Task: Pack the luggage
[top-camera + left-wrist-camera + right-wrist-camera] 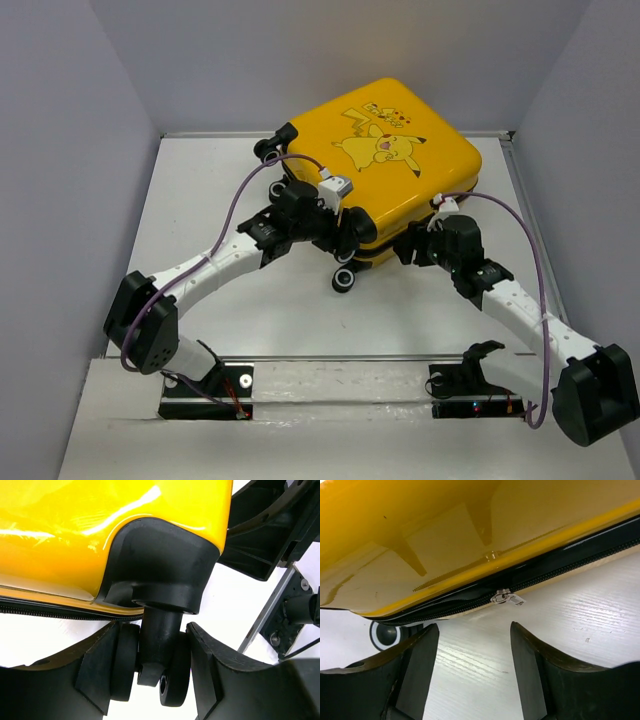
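Observation:
The luggage (400, 150) is a yellow hard-shell suitcase with a Pikachu cartoon, lying flat and closed on the white table (200, 200). My left gripper (350, 238) is at its near left corner. In the left wrist view the left gripper (152, 630) is shut on a black twin caster wheel (172, 672), with a pad against each side, under the black corner trim (165, 560). My right gripper (472, 645) stands open over bare table, just short of the luggage's black zip line. The silver zip pull (507, 598) lies slightly beyond and right of its gap.
Another black wheel (345, 280) sticks out toward the near edge, and one more (270, 148) shows at the far left corner. Grey walls close in the table on the left, back and right. The right arm (280, 555) sits close by in the left wrist view.

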